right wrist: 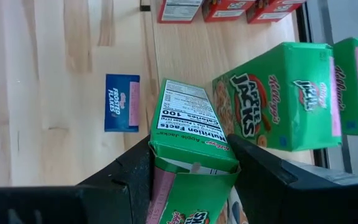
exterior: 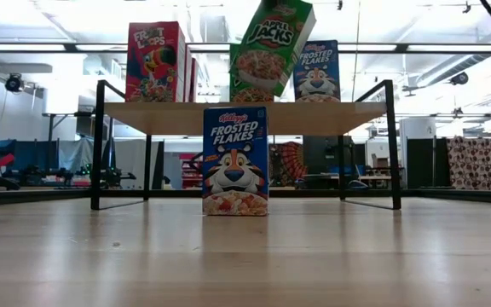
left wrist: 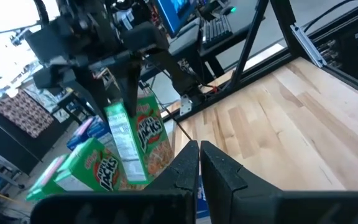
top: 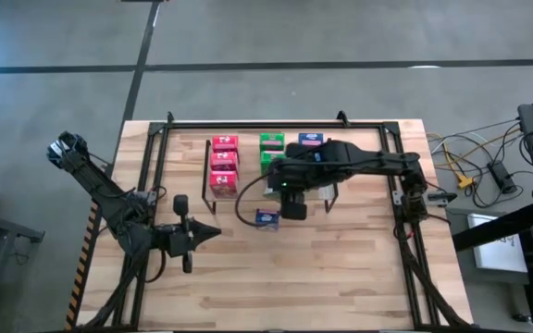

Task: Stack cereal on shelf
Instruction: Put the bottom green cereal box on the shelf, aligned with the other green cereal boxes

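While a green Apple Jacks box (right wrist: 194,127) hangs tilted above the shelf (exterior: 245,117), the right gripper (right wrist: 191,171) has its two fingers pressed against the box's opposite sides, holding it over the middle of the rack next to another green box (right wrist: 272,99) standing there. Three red boxes (top: 223,165) line the shelf's left part, a blue box (top: 311,140) stands at its back right, and a blue Frosted Flakes box (exterior: 235,160) stands on the table (top: 340,277) in front. The left gripper (top: 204,233) waits over the table's left front, its fingers (left wrist: 185,168) closed together and empty.

2 dark arms (top: 359,162), black fingers (right wrist: 132,171).
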`<act>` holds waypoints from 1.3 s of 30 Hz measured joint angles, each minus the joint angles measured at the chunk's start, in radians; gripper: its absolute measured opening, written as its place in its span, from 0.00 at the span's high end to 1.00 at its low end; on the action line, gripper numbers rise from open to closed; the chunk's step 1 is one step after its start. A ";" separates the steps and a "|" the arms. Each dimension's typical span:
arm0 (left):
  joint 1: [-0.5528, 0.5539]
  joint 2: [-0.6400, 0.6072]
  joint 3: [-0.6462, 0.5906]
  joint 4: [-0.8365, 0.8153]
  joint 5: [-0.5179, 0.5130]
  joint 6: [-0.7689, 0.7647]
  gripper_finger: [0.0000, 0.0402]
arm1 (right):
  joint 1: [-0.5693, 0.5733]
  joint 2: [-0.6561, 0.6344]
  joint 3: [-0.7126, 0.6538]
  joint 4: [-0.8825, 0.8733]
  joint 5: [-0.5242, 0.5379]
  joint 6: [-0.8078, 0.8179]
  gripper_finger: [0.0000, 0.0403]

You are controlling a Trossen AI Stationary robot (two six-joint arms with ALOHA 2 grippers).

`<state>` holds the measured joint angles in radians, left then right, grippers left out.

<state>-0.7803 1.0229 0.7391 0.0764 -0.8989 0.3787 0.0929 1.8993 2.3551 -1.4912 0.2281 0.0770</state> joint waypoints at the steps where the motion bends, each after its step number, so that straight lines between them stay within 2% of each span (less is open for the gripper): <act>1: 0.000 0.000 0.000 0.002 0.000 0.012 1.00 | 0.000 0.001 -0.001 0.000 0.000 -0.008 0.56; 17: 0.002 0.000 0.023 0.014 0.000 0.126 1.00 | -0.005 0.012 -0.001 0.007 0.010 -0.019 0.56; 33: 0.003 0.000 0.031 0.015 0.000 0.163 1.00 | -0.008 0.020 -0.001 0.013 0.035 -0.017 0.56; 39: 0.003 0.000 0.031 0.015 0.000 0.173 1.00 | -0.013 0.020 -0.001 0.025 0.034 -0.014 0.52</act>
<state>-0.7769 1.0229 0.7700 0.0910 -0.8989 0.5521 0.0795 1.9194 2.3539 -1.4658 0.2619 0.0626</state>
